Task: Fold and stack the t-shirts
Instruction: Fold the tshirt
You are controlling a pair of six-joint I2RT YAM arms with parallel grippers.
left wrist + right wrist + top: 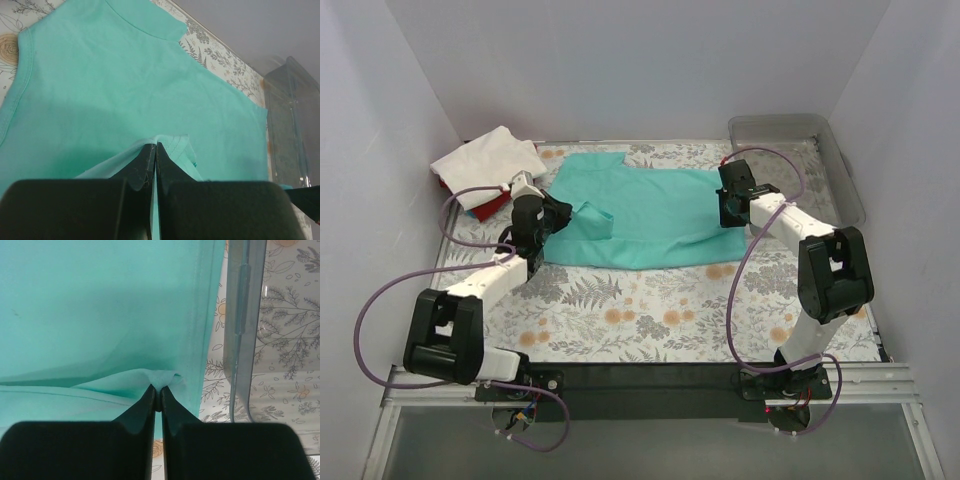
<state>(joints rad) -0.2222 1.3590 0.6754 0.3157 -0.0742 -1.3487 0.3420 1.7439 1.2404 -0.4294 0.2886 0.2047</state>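
A teal t-shirt (645,205) lies spread in the middle of the table, its near part folded over. My left gripper (552,217) is shut on its left edge; the left wrist view shows the teal t-shirt (125,80) pinched at my left gripper (156,146). My right gripper (732,210) is shut on its right edge; the right wrist view shows the teal t-shirt (100,305) bunched at my right gripper (160,389). A white t-shirt (490,160) tops a folded pile at the back left, with red (444,186) and blue (485,213) edges under it.
A clear grey plastic tray (820,150) stands at the back right, close to my right gripper; its wall shows in the right wrist view (242,330) and the left wrist view (290,130). The floral tablecloth (650,310) covers the table. White walls close in on three sides.
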